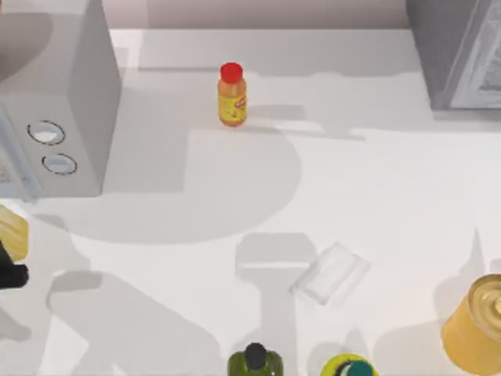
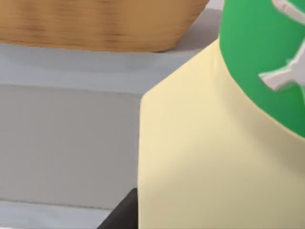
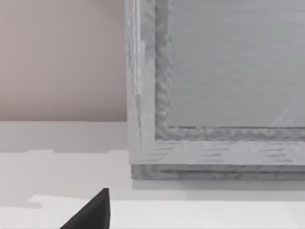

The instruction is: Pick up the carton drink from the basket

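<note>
Bottle (image 1: pixel 232 95) on table (image 1: pixel 376 188), right of microwave (image 1: pixel 55 102)

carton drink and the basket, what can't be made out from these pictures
- Carton drink: left wrist view crops it; whole shape and print on its green band unreadable. In the top view only a pale yellow corner shows at the left edge.
- Basket: just a curved woven wall, cut by the left wrist view's edge; its contents are hidden.
- Left gripper: a dark part at the top view's left edge; grip on the carton unclear.
- Right gripper: one dark tip.
</note>
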`<action>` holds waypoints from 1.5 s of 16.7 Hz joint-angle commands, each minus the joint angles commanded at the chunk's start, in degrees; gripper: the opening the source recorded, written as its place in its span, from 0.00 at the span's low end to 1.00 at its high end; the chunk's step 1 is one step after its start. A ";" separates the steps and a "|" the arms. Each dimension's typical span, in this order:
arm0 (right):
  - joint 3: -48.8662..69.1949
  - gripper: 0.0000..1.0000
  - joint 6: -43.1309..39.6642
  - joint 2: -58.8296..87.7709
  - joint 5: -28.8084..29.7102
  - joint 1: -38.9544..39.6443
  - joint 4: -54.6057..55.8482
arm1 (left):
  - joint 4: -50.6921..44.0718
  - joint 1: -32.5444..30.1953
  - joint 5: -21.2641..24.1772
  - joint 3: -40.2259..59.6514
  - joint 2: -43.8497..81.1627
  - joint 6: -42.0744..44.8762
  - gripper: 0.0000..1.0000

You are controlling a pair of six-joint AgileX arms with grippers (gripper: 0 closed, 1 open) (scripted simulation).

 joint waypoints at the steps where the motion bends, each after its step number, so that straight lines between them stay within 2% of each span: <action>1: 0.00 1.00 0.00 0.00 0.00 0.00 0.00 | -0.53 -1.45 -2.17 1.70 2.79 -1.20 0.00; 10: 0.00 1.00 0.00 0.00 0.00 0.00 0.00 | -5.70 -17.61 -25.28 20.95 33.88 -14.30 0.00; 14: 0.00 1.00 0.00 0.00 0.00 0.00 0.00 | -7.78 -23.08 -33.26 27.29 44.69 -19.34 0.00; 18: 0.00 1.00 0.00 0.00 0.00 0.00 0.00 | -8.74 -25.25 -36.70 29.85 49.35 -21.66 0.00; 25: 0.00 1.00 0.00 0.00 0.00 0.00 0.00 | -6.52 -25.98 -35.28 29.39 49.43 -20.21 0.00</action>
